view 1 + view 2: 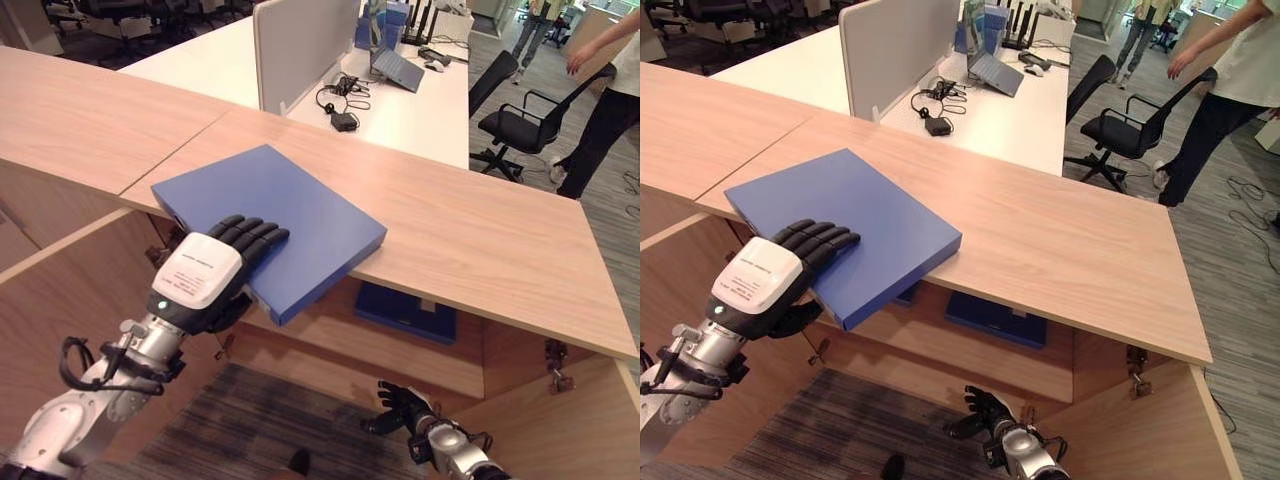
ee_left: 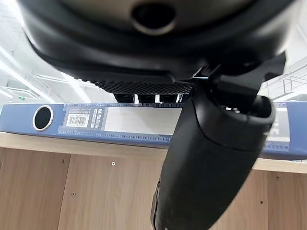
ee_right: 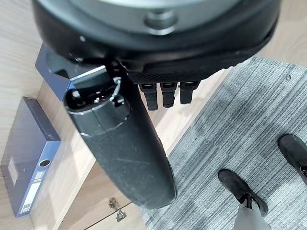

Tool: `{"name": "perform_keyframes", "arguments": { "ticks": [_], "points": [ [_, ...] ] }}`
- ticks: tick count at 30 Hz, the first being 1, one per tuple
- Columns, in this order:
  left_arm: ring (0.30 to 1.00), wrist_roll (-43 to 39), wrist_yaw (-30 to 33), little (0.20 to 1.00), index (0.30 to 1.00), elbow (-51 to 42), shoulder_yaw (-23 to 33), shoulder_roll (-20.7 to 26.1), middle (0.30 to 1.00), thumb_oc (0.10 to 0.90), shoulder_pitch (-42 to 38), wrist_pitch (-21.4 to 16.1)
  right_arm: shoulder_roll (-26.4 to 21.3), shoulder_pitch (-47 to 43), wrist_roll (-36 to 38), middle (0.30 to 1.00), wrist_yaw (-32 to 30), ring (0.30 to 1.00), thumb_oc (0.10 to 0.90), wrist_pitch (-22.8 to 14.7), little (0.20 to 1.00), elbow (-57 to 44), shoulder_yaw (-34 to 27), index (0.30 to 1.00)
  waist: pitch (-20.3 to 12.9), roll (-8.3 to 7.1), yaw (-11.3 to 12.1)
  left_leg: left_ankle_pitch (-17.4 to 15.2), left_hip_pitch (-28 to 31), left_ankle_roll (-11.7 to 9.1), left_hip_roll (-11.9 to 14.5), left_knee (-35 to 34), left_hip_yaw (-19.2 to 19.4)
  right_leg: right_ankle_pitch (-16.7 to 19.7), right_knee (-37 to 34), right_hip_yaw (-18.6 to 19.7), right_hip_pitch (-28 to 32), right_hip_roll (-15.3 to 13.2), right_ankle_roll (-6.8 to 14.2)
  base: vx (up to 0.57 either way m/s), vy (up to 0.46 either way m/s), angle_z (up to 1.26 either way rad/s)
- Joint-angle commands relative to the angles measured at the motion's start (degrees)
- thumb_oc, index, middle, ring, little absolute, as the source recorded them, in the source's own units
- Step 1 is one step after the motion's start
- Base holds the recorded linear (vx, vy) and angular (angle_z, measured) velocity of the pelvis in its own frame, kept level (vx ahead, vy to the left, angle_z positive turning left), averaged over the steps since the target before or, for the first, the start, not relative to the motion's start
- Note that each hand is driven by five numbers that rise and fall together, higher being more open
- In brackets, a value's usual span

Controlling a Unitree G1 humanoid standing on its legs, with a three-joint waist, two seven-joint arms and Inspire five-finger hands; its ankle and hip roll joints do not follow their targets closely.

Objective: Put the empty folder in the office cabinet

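Wooden cabinet top [image 1: 480, 240] bears blue folder [image 1: 290, 215]; left hand [image 1: 205, 275] fingers [image 1: 252, 232] above, thumb beneath, closing on it.

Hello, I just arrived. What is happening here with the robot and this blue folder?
The robot's left hand is closing on the near edge of a blue folder lying flat on the wooden cabinet top, fingers on top and thumb underneath. The folder overhangs the edge, above the open cabinet. Another blue folder already lies on the shelf inside. The right hand hangs low, empty, fingers relaxed.
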Motion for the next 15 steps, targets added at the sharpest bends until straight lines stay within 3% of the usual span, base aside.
{"name": "perform_keyframes", "arguments": {
  "ticks": [1, 10, 11, 15],
  "points": [
    [0.3, -1.0, -0.2, 0.3, 0.3, 2.0, -2.1, 0.4, 0.3, 0.4, -2.2, 0.4, -1.4, -4.0, -1.1, 0.9, -0.9, 0.9, 0.8, -2.4, 0.9, -1.5, 0.0, 0.9, -4.0, -1.17, -1.4, -7.2, 0.7, 0.7, 0.0, -0.7, -1.4, -1.2, 2.1, 4.7, -2.6, -1.5, 3.6, 0.0, 0.0, 0.0],
    [0.3, -5.0, -3.9, 0.3, 0.3, -1.3, -3.7, -1.1, 0.3, 0.4, -2.8, -0.9, -1.7, -3.5, -1.1, 0.9, -1.0, 0.9, 0.8, -2.3, 0.9, -1.6, -1.0, 0.9, -4.3, -0.75, -2.3, -7.0, 0.7, 0.9, -0.2, -0.7, -1.1, -0.8, 2.1, 5.0, -2.9, -1.6, 3.7, 0.0, 0.003, -0.03],
    [0.3, -15.0, -9.5, 0.3, 0.3, -6.5, -2.3, -3.1, 0.3, 0.4, -0.4, -1.6, -2.0, -3.0, -0.9, 0.9, -1.1, 0.9, 0.8, -2.2, 0.9, -1.4, -1.8, 0.9, -4.1, -0.46, -2.3, -7.0, 0.8, 1.0, -0.2, -0.7, -1.1, -0.8, 2.1, 4.9, -2.7, -1.7, 3.7, 0.0, 0.0, 0.0],
    [0.3, -34.3, -16.0, 0.3, 0.3, -12.7, -1.6, -6.6, 0.3, 0.4, 2.5, -1.3, -1.9, -2.9, -0.8, 0.9, -0.8, 0.9, 0.8, -1.7, 0.9, 1.3, -2.7, 0.9, -4.1, 0.16, -2.5, -6.8, 0.7, 1.1, -0.3, -0.7, -1.2, -0.5, 2.0, 4.6, -2.8, -1.8, 3.7, 0.0, 0.0, 0.0]
  ]
}}
